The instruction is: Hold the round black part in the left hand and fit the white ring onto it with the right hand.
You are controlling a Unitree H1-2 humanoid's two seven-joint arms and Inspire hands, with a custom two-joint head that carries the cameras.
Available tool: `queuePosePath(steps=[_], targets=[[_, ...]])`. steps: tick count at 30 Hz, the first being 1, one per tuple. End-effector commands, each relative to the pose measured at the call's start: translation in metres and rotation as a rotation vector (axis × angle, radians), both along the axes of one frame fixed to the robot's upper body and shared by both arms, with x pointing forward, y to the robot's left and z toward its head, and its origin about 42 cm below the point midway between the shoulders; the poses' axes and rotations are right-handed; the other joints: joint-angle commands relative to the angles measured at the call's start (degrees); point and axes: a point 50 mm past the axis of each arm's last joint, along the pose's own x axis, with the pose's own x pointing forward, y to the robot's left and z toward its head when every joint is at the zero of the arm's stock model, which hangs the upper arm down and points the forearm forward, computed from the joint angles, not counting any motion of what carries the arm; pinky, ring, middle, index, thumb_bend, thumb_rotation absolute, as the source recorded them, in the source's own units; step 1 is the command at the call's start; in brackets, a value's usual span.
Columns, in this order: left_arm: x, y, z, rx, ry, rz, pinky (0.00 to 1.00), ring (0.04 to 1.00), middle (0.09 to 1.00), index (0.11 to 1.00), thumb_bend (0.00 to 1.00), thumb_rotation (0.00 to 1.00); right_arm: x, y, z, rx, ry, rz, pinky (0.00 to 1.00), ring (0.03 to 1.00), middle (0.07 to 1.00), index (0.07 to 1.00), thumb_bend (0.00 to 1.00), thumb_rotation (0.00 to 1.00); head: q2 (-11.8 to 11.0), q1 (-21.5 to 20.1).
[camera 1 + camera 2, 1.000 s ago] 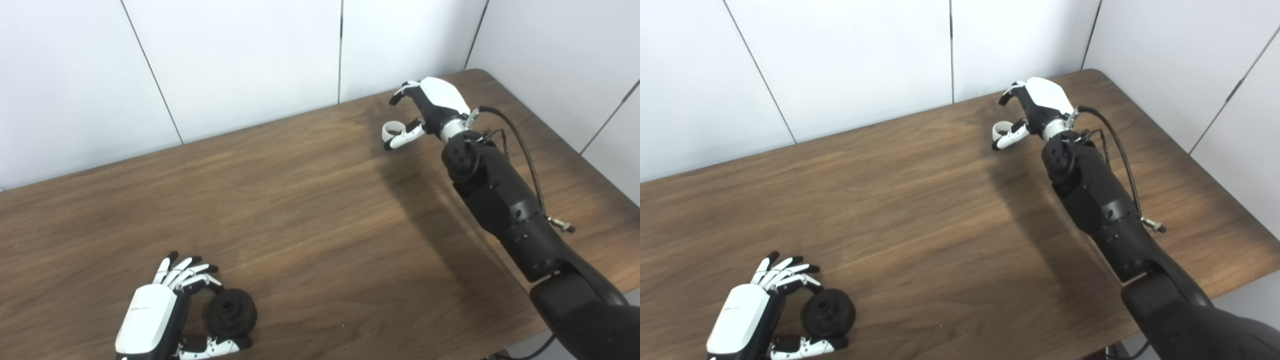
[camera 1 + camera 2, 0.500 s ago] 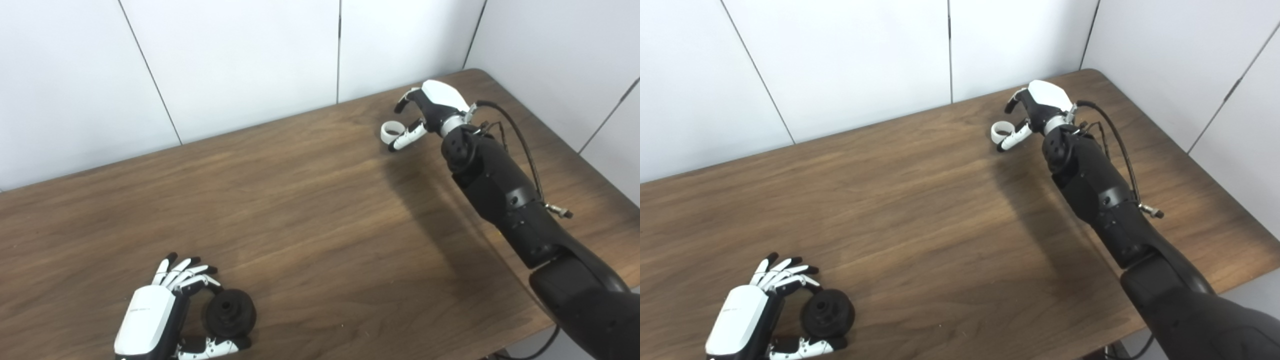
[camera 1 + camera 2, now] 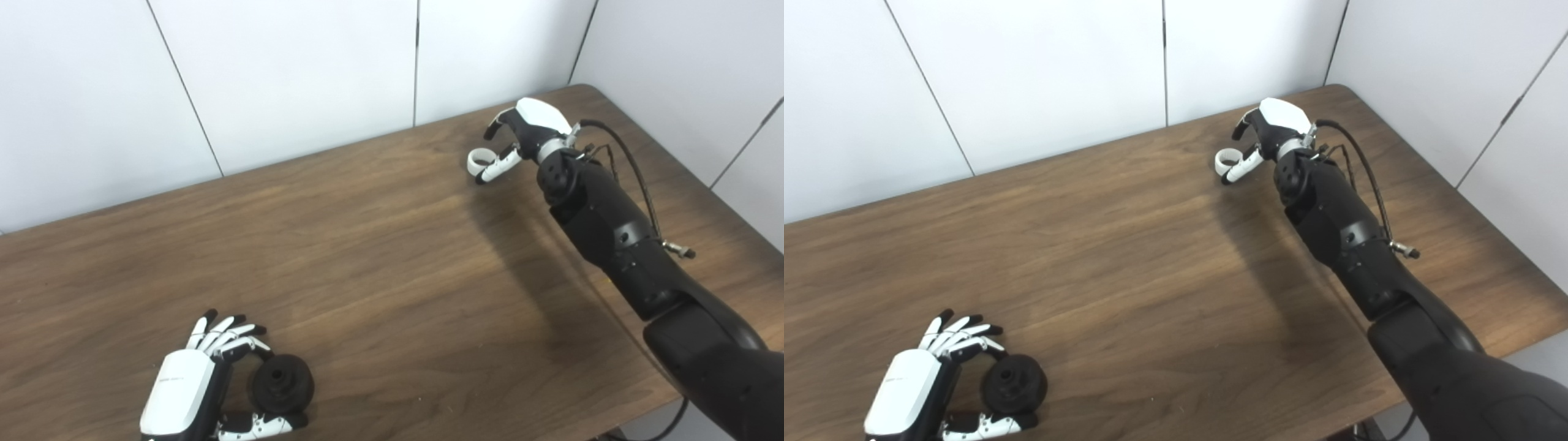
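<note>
While left robot hand (image 3: 184, 392) cups black part (image 3: 282, 384), white ring (image 3: 479, 161) beside right robot hand (image 3: 530, 125).

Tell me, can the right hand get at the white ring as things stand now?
Probably yes: the right hand is already at the white ring, thumb beside it, nothing between them. Whether it grips the ring yet, I cannot tell.

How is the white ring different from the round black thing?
The white ring is small, thin and open in the middle; the round black part is bigger and chunky, with only a little hole in its raised center. The ring sits at the far right of the table, by the right robot hand; the black part sits near the front left, between the fingers and thumb of the left robot hand. Both are round.
</note>
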Motion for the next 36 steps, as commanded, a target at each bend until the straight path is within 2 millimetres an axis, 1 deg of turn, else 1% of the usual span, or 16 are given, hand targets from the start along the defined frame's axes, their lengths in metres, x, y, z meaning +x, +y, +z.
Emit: queuePosePath(steps=[1,4,9,12,25,32,36], targets=[[-0.0033,0.0075,-0.0025,0.048,0.030,0.005,1.00,0.879,0.767,0.483,0.52,0.05,0.0126,-0.0053,0.0394,-0.026,-0.104,0.000,0.94,0.955,0.886,0.656,0.80,0.22,0.00,-0.26],[-0.0040,0.0070,-0.0023,0.048,0.029,0.004,1.00,0.880,0.768,0.483,0.52,0.05,0.0127,-0.0045,0.0381,-0.025,-0.107,0.005,0.95,0.955,0.885,0.655,0.79,0.21,0.07,-0.20],[-0.0050,0.0064,-0.0025,0.038,0.031,0.002,1.00,0.878,0.766,0.483,0.52,0.05,0.0124,-0.0061,0.0351,-0.043,-0.104,0.015,0.93,0.937,0.852,0.643,0.79,0.21,0.18,-0.21],[-0.0056,0.0057,-0.0030,0.037,0.036,0.003,1.00,0.881,0.766,0.483,0.52,0.05,0.0122,-0.0067,0.0341,-0.040,-0.098,0.008,0.92,0.939,0.856,0.638,0.79,0.22,0.14,-0.14],[-0.0058,0.0033,-0.0017,0.030,0.037,0.004,1.00,0.876,0.763,0.483,0.52,0.05,0.0124,-0.0022,0.0346,-0.006,-0.094,-0.003,0.94,0.962,0.872,0.621,0.77,0.22,0.35,0.14],[-0.0057,0.0022,-0.0008,0.032,0.045,0.004,1.00,0.882,0.768,0.483,0.52,0.05,0.0152,-0.0009,0.0348,-0.004,-0.087,-0.001,0.93,0.956,0.863,0.626,0.77,0.23,0.47,0.30],[-0.0053,0.0022,-0.0006,0.031,0.041,0.003,1.00,0.878,0.766,0.483,0.52,0.05,0.0168,-0.0012,0.0338,-0.014,-0.075,-0.002,0.90,0.948,0.863,0.633,0.76,0.25,0.48,0.41]])
